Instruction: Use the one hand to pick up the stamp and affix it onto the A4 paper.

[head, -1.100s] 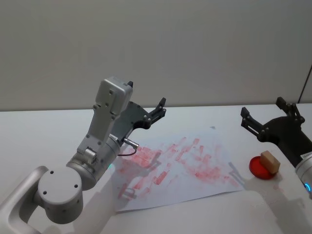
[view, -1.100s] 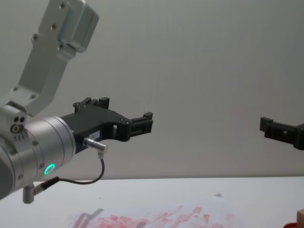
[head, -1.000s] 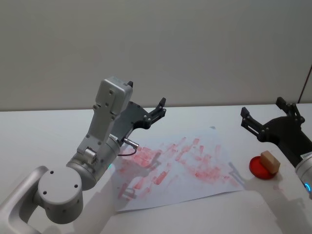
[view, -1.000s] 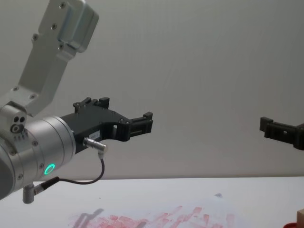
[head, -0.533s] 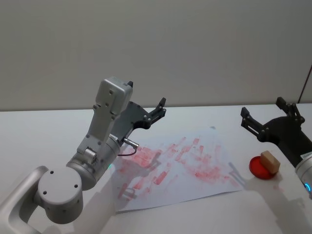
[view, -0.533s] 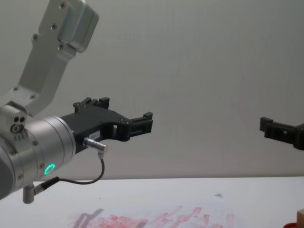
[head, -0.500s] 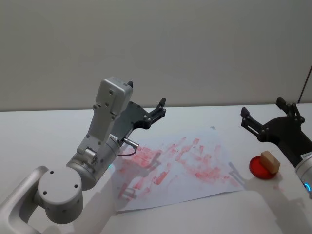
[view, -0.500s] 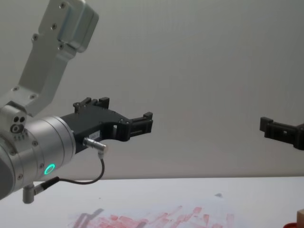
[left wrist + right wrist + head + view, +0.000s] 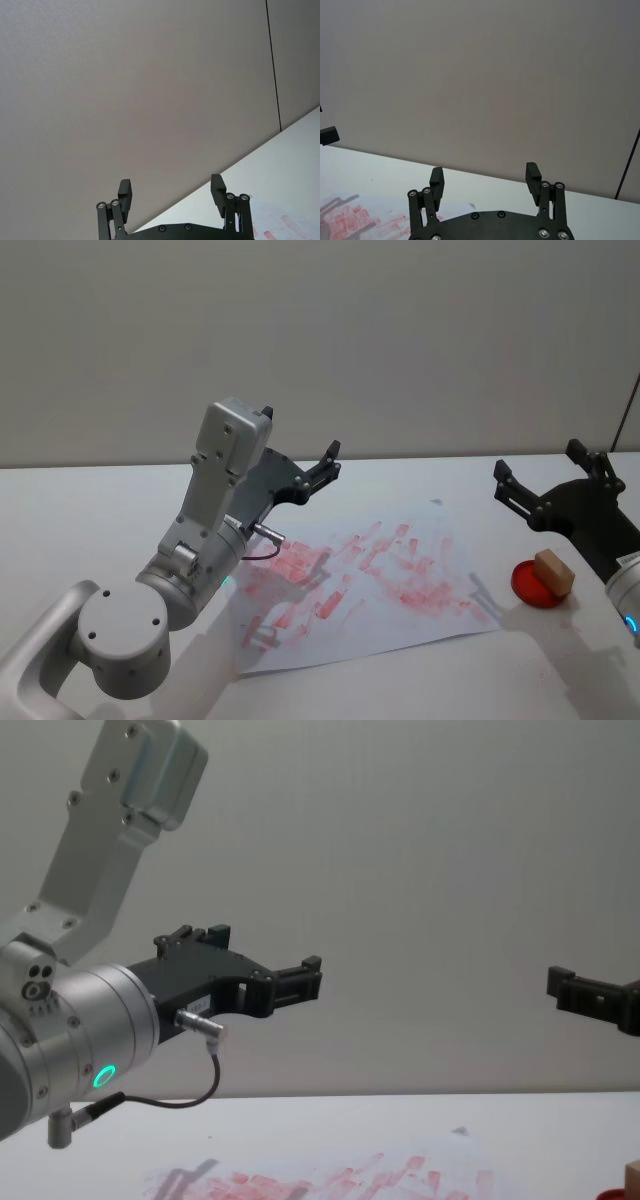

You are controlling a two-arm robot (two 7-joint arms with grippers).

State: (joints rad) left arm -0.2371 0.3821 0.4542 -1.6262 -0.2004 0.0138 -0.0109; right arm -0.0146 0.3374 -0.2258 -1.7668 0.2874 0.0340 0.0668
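The stamp [image 9: 554, 571], a small tan wooden block, rests on a red round pad [image 9: 533, 589] at the table's right side; its edge also peeks in as the stamp [image 9: 633, 1178] in the chest view. The A4 paper [image 9: 400, 615], white with many red-pink marks, lies mid-table. My right gripper [image 9: 537, 466] hovers open above and just behind the stamp, empty; its own wrist view shows the right gripper [image 9: 485, 179] with fingers wide apart. My left gripper [image 9: 328, 462] is raised over the paper's far left part, open and empty, as the left gripper [image 9: 171, 192] also shows.
The white table [image 9: 90, 510] runs back to a plain grey wall. The silver left arm [image 9: 200, 540] stands over the paper's left half and casts a shadow on it. A thin black seam runs down the wall at the far right.
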